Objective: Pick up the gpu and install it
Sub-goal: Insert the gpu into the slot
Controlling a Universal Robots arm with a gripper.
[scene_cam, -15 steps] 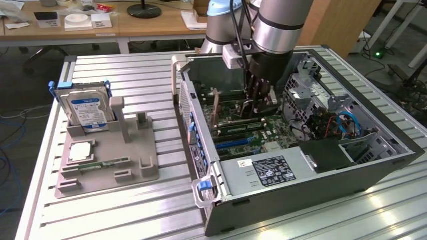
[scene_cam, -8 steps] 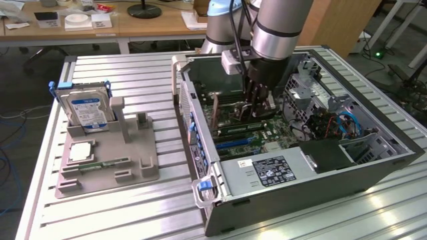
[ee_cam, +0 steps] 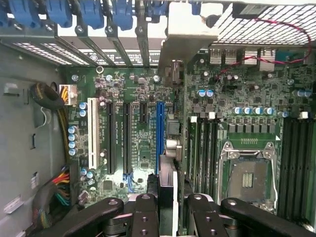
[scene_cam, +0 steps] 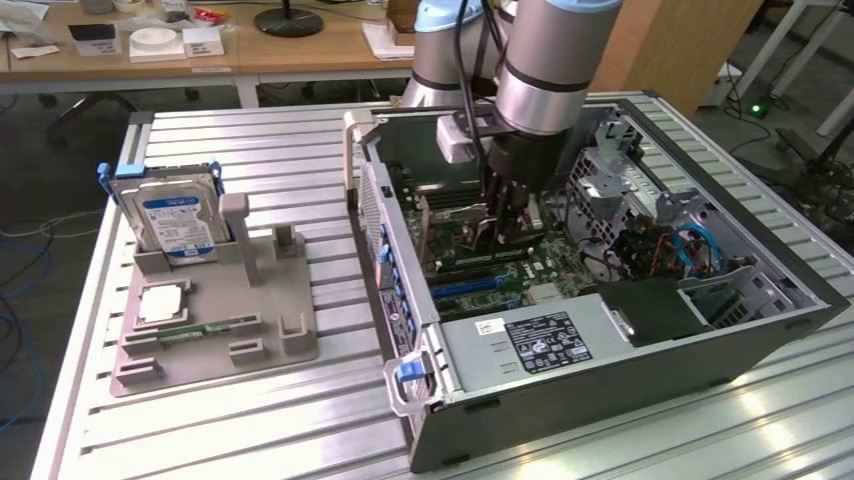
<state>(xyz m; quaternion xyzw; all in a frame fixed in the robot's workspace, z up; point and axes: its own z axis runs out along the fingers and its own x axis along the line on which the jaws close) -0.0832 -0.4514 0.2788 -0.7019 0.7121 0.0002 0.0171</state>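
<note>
Within your pincer [ee_cam: 170, 210] you held clamped one thin dark gpu card [ee_cam: 170, 168], silvery bracket [ee_cam: 187, 37], beside a long blue slot [ee_cam: 159, 138].

The pincer [ee_cam: 170, 207] hides the gripped faces of the gpu [ee_cam: 168, 180].

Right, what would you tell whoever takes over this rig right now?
Gripper: shut on the gpu, inside the open computer case.
Card: held on edge over the motherboard, alongside the blue slot.
Done: picked up and brought into the case.
Left: the install; whether it sits in a slot cannot be told.
</note>
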